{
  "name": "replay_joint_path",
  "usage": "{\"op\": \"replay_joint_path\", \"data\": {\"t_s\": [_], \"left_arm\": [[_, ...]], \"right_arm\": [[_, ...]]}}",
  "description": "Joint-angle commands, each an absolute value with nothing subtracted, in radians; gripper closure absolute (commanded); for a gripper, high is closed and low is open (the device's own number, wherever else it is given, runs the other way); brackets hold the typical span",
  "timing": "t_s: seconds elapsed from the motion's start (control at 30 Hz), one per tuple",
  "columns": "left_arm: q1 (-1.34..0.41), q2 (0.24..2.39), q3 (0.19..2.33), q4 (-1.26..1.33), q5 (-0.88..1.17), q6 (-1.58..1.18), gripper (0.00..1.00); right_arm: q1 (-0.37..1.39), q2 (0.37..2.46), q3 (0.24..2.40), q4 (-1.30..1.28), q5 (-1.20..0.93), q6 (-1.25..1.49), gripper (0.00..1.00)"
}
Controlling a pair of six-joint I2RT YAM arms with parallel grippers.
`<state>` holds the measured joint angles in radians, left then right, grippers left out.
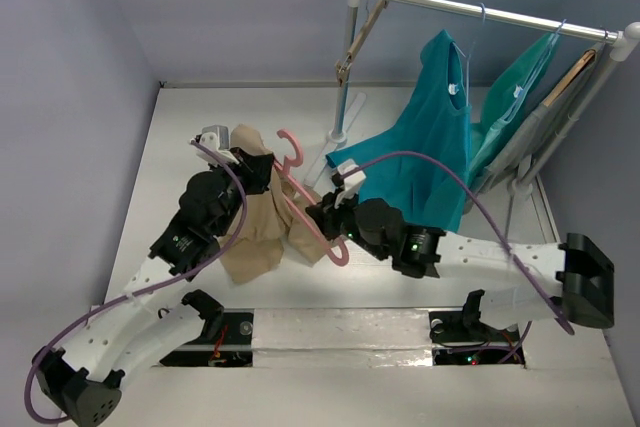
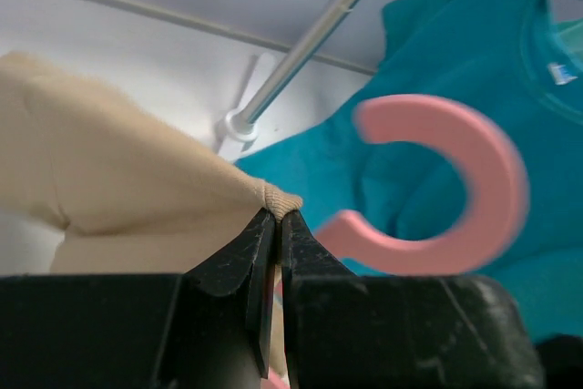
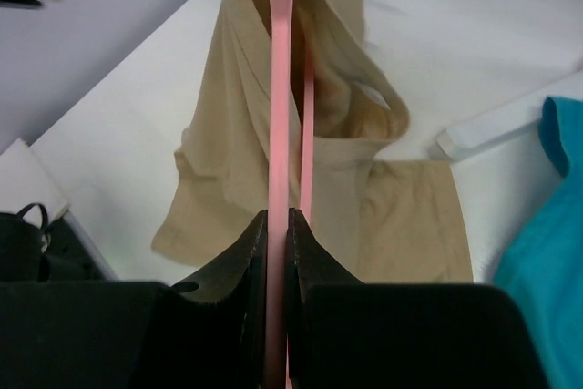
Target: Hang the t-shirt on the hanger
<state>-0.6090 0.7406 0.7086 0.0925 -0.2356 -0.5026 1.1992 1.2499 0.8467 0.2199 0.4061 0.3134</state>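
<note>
The beige t-shirt hangs bunched in mid-table, lifted at its top. My left gripper is shut on the shirt's ribbed collar edge and holds it up beside the pink hanger's hook. The pink hanger runs diagonally through the shirt, hook at the top. My right gripper is shut on the hanger's lower arm, which passes into the shirt ahead of it. The hanger's far arm is hidden inside the fabric.
A metal rack stands at the back right with teal garments on pale-blue hangers and a wooden hanger. The rack's post and foot stand just behind the hanger hook. The teal shirt hangs close to my right arm.
</note>
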Motion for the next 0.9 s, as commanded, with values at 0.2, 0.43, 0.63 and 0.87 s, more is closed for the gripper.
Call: {"op": "replay_joint_path", "data": {"t_s": [0.2, 0.43, 0.63, 0.87], "left_arm": [[-0.617, 0.698, 0.928, -0.029, -0.084, -0.479, 1.0], [-0.617, 0.712, 0.973, -0.066, -0.036, -0.495, 1.0], [-0.617, 0.719, 0.976, -0.072, 0.066, -0.511, 1.0], [-0.617, 0.74, 0.989, -0.104, 0.057, -0.488, 0.85]], "right_arm": [[1.203, 1.358, 0.92, 0.756, 0.312, 0.158, 1.0], [1.163, 1.374, 0.905, 0.92, 0.255, 0.164, 1.0], [1.046, 1.387, 0.908, 1.035, 0.221, 0.219, 1.0], [1.025, 1.451, 0.93, 1.095, 0.207, 0.206, 1.0]]}}
